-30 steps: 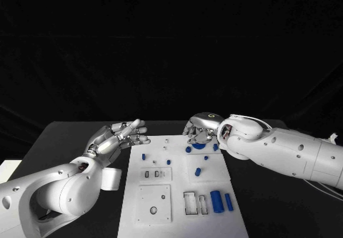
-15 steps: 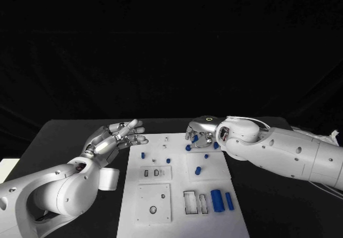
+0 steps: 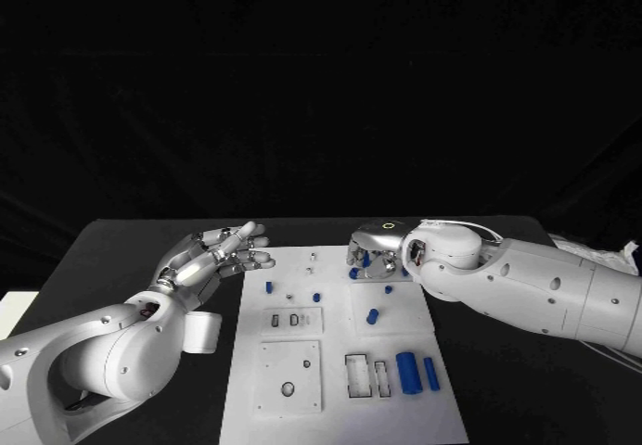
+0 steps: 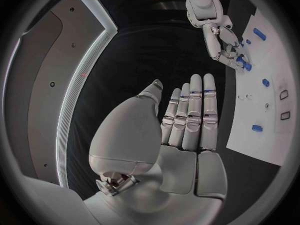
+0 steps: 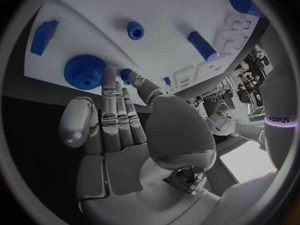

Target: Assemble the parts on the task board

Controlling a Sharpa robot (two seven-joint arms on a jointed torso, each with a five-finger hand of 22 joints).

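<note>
1. two hands are at the far end of the task board [image 3: 341, 389], and the right hand [image 3: 376, 248] is the one where trouble could start. its fingers [image 5: 116, 114] are straight and close together with nothing between them, tips just beside the blue gear [image 5: 83, 71] near the board's far right corner. if they close off-centre, i judge the gear could be nudged or tipped rather than picked up.

2. several small blue pegs [image 3: 372, 317] stand or lie close to that hand on the board. a wide sweep of the fingers could knock one over or push it off the edge, since the gear sits close to the board's rim.

3. the right arm [image 3: 535, 287] crosses above the board's right side. lowering it carelessly might brush the two blue cylinders [image 3: 406, 373] lying near the slots at the near end.

4. the left hand [image 3: 214, 258] hangs beside the board's far left edge, flat and released, fingers straight and together, gripping nothing. it looks clear of the parts, but a drift inward could bump the small pegs on that side.

5. the board itself is a light plate on a smooth black table [image 3: 121, 250]; a sideways push from either hand could slide it and spoil the aim for the empty slots [image 3: 357, 378].
</note>
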